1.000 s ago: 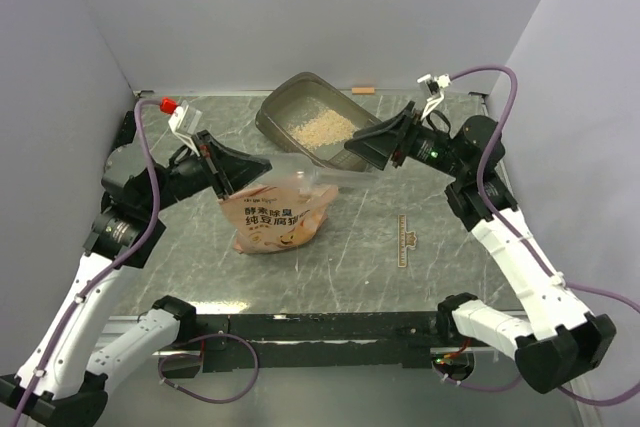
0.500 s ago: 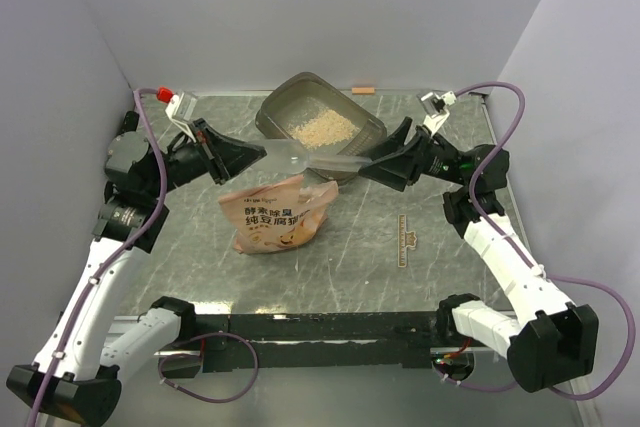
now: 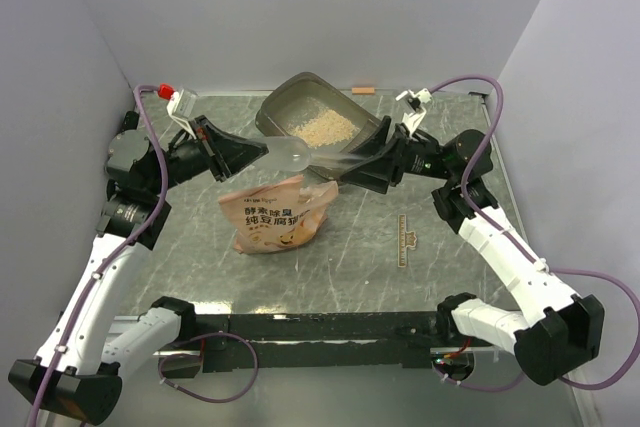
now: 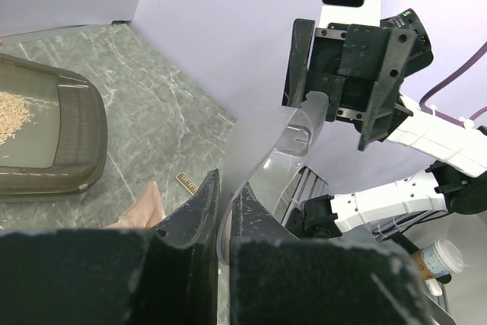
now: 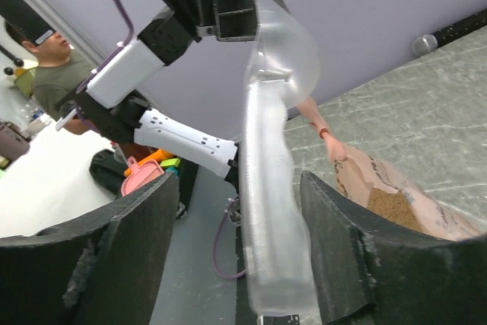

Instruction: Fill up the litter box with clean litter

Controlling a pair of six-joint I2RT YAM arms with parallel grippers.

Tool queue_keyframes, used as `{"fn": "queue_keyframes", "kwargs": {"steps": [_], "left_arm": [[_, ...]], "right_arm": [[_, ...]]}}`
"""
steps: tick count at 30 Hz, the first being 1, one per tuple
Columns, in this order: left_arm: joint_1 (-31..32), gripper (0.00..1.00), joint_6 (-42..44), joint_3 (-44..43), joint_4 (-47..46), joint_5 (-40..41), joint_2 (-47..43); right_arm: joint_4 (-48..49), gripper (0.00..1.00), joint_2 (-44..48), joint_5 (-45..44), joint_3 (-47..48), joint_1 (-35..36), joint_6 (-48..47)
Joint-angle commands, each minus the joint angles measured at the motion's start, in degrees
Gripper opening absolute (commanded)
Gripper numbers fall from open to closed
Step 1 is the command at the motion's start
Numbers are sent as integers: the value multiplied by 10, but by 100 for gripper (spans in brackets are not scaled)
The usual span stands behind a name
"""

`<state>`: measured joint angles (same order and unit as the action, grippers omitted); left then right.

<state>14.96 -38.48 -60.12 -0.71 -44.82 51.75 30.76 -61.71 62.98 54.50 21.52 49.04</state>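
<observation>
Reaching farther toward the centre than half a second ago, the right gripper [image 3: 352, 167] is now taking the handle of the clear, translucent plastic scoop [image 3: 300, 157] deeper between its fingers [image 5: 114, 264]; the left gripper [image 3: 258, 152], the scoop's bowl and the things lying on the table are staying where they were.

The left gripper is pinching the thin rim of the bowl, jaws almost together; the right gripper's jaws are standing spread around the handle, with a plain gap on one side, and the other finger may be touching it, though the wrist view is too oblique to say; the scoop is hanging in the air over the rear end of the bag, just in front of the box, and it is looking empty.

The grey-brown rectangular plastic litter box [image 3: 270, 112] with rounded corners is sitting at the back of the table; a patch of pale tan sandy litter [image 3: 322, 128] is covering part of its floor, with bare floor showing around it; the soft salmon-pink plastic bag [image 3: 278, 215] with dark printed characters is lying flat just in front of it, and tan granules are showing inside its mouth in the right wrist view.

The box's far side is lying close to the rear wall; the grey marbled tabletop [image 3: 380, 267] is lying open to the right and front of the bag.
</observation>
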Motion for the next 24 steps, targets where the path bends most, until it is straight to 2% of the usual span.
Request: {"fn": "queue_keyframes", "kwargs": {"steps": [1,11,18,24], "left_arm": [[-3,1,-9,-3,-33,-10,-3],[-3,1,-24,14,-43,-10,-11],[-3,1,-34,24,-54,8,-18],[-3,1,-32,21,-53,20,-22]], "right_arm": [[3,68,-4,-14,28,9,-31],[29,64,8,-50,14,10,-32],[69,61,-2,-44,4,13,-3],[32,61,1,-48,3,19,-30]]}}
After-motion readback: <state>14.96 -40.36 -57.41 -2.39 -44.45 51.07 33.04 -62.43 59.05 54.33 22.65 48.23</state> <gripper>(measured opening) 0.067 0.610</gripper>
